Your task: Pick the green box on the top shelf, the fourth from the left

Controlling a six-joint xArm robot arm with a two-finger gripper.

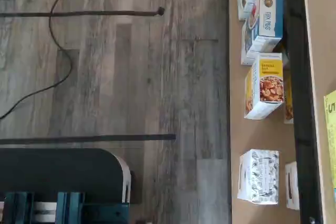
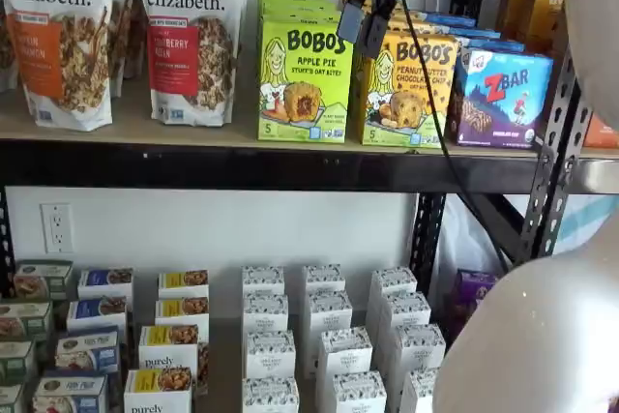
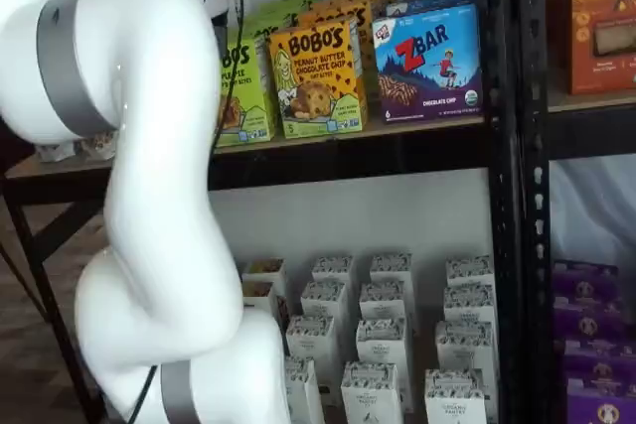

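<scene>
Above green box (image 2: 305,79), open gripper (image 2: 370,9)

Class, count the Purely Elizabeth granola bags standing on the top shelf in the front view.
2. One orange-label bag stands at the top shelf's left end, one red-label bag beside it, left of the green box. More may hide behind.

Green box (image 2: 305,79): lime carton, "BOBO'S Apple Pie", cartoon blonde girl and a filled oat bite on the front. Upright, face out, front of a row of identical cartons. It stands on the top shelf (image 2: 145,128), a tan board with a black beam along its edge. From my jaws it sits just below and to one side, not touching. The arm half hides it in a shelf view (image 3: 238,86).
</scene>
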